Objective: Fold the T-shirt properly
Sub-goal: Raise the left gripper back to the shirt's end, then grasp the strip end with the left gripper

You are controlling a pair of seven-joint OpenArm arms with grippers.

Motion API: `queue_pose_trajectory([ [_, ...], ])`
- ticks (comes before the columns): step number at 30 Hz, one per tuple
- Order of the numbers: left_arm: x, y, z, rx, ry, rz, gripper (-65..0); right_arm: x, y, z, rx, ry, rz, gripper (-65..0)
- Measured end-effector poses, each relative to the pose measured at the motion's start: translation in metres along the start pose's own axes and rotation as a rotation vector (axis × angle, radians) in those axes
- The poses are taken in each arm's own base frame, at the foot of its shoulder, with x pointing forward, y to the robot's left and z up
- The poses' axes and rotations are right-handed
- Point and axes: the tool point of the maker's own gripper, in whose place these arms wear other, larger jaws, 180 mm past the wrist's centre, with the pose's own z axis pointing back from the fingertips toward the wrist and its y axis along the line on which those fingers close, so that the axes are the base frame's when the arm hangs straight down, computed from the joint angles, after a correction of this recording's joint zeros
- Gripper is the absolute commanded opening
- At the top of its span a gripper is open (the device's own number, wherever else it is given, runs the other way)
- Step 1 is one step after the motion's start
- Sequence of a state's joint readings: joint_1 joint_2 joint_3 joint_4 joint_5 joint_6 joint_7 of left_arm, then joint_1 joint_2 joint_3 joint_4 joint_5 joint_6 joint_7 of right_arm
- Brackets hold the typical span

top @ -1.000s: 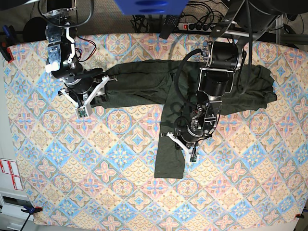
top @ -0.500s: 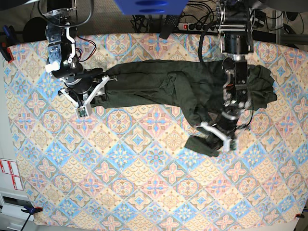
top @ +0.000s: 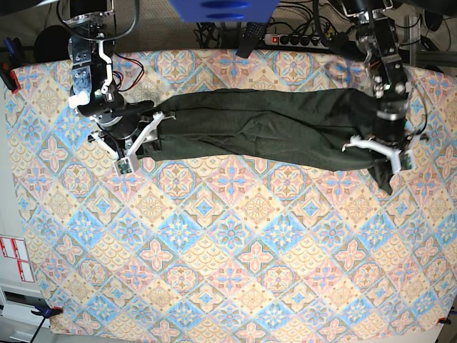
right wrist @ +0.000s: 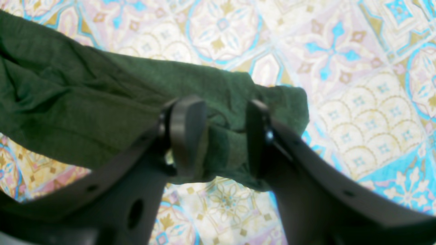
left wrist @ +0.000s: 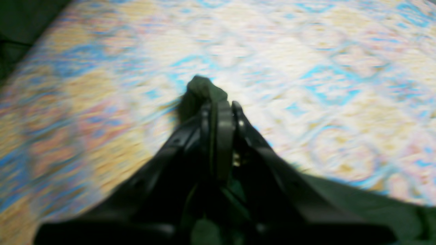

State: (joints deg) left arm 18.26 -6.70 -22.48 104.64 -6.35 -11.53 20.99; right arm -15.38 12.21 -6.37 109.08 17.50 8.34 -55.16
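Observation:
The dark olive-green T-shirt (top: 271, 128) lies stretched in a long band across the far half of the table. My left gripper (top: 378, 156) is at its right end. In the blurred left wrist view this gripper (left wrist: 218, 105) is shut on a small bunch of the shirt's fabric (left wrist: 204, 90). My right gripper (top: 141, 143) is at the shirt's left end. In the right wrist view it (right wrist: 221, 136) is open, with its fingers (right wrist: 187, 132) straddling the shirt's (right wrist: 85, 102) folded edge.
A patterned tablecloth (top: 228, 250) covers the table. A power strip (top: 293, 39) and cables lie beyond the far edge. A red clamp (top: 8, 75) sits at the left edge, and white labels (top: 14, 257) at the lower left.
My left gripper has carried the sleeve from the table's middle up and to the far right, folding it back over the shirt. The right arm has not moved.

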Motion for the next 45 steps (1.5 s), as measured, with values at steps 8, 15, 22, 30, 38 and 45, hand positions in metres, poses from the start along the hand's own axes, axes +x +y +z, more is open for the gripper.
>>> queue_pose_trajectory([
  [8,-0.042,0.009,0.027,0.007,0.11,-0.019,-65.0,-0.013,0.001,0.001,0.001,0.034,-0.004,-42.1],
  [15,-0.082,0.019,0.037,0.025,0.213,-0.008,-65.0,-0.017,0.002,0.002,0.002,0.036,-0.006,-42.1],
  [22,-0.095,0.061,0.045,0.141,0.254,0.008,-50.2,-0.023,0.004,0.003,0.007,0.05,-0.009,-42.0],
  [30,-0.112,0.063,0.047,0.145,0.371,0.018,-25.7,-0.028,0.039,-0.002,0.093,0.068,0.031,-42.1],
  [38,-0.095,0.102,0.044,0.247,0.329,0.036,-25.7,-0.029,0.037,-0.002,0.088,0.07,0.04,-42.1],
  [45,-0.116,0.131,0.019,0.3,0.369,0.101,-25.6,-0.028,0.038,-0.002,0.09,0.066,0.038,-42.1],
])
